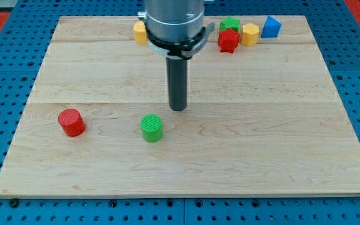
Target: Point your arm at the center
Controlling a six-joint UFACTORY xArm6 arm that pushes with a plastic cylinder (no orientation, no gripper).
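Since the view's bottom is nearest, the green cylinder point(151, 128) and the red cylinder point(72, 122) come first, resting on the wooden board point(280, 150). Just above the green one, apart from it, the rod's tip point(178, 109) stands close to the board's centre; a bare rod, it has nothing to spread or pinch. Farther off, at the top edge, lie a yellow block point(140, 31), red star point(228, 41), green block point(230, 25), yellow hexagon point(250, 34) and blue block point(270, 27). Overshooting downward would likely hit the board
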